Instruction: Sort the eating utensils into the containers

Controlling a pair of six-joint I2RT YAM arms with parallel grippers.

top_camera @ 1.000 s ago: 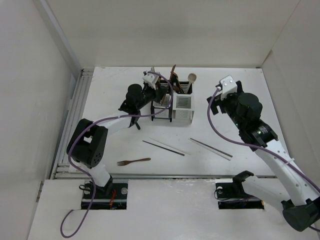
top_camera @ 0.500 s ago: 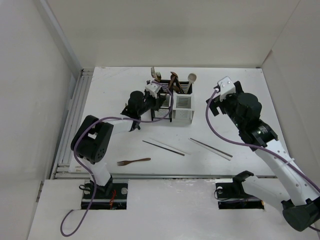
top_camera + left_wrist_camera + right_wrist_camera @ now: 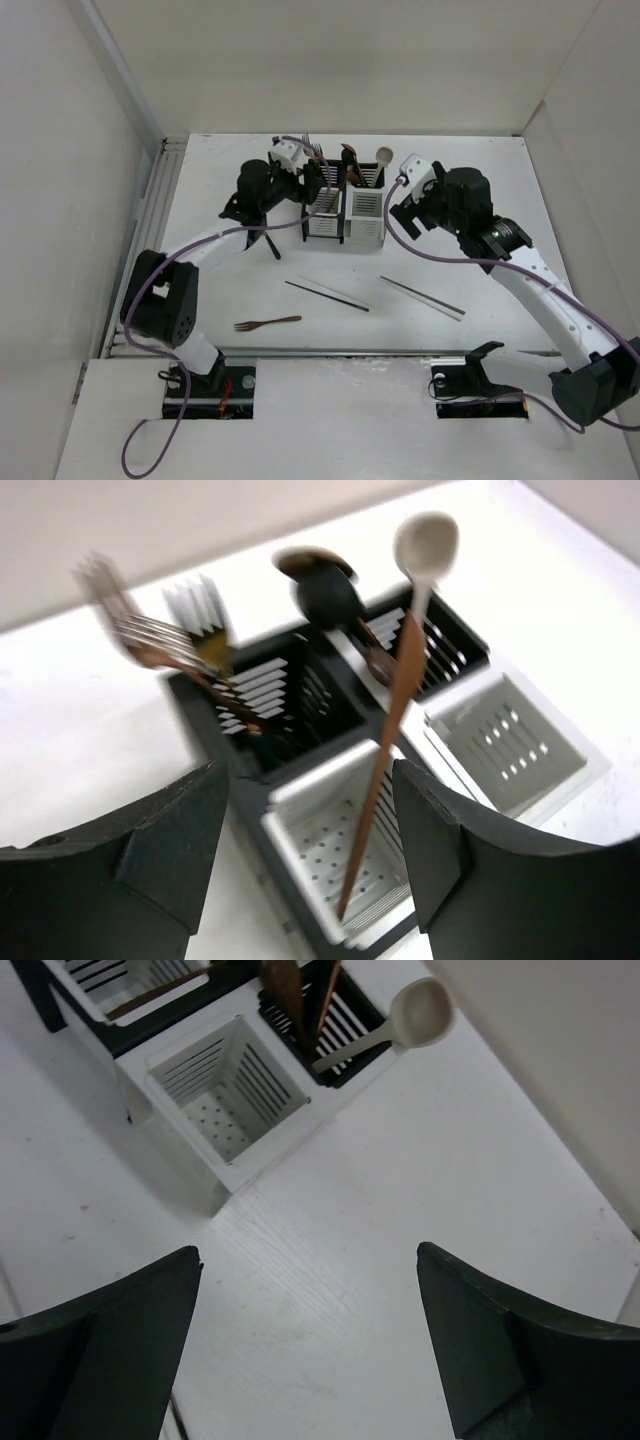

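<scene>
The containers (image 3: 346, 212) stand at the back middle of the table, two black and two white compartments. My left gripper (image 3: 308, 815) hovers open over a white compartment (image 3: 340, 845). A brown wooden utensil leans in it between the fingers and touches neither. Silver forks (image 3: 135, 630) fill the black compartment behind; a dark spoon (image 3: 325, 592) and a pale spoon (image 3: 428, 540) stand further right. My right gripper (image 3: 310, 1255) is open above bare table beside the containers (image 3: 225, 1100). Two chopstick pairs (image 3: 327, 295) (image 3: 421, 296) and a brown fork (image 3: 268, 323) lie on the table.
White walls close the table at the back and on both sides. A ridged rail (image 3: 150, 240) runs along the left edge. Purple cables (image 3: 440, 260) hang from both arms.
My left gripper has opened and let go of the brown wooden utensil, which now stands in the white compartment. The right arm has swung left toward the containers, still open.
</scene>
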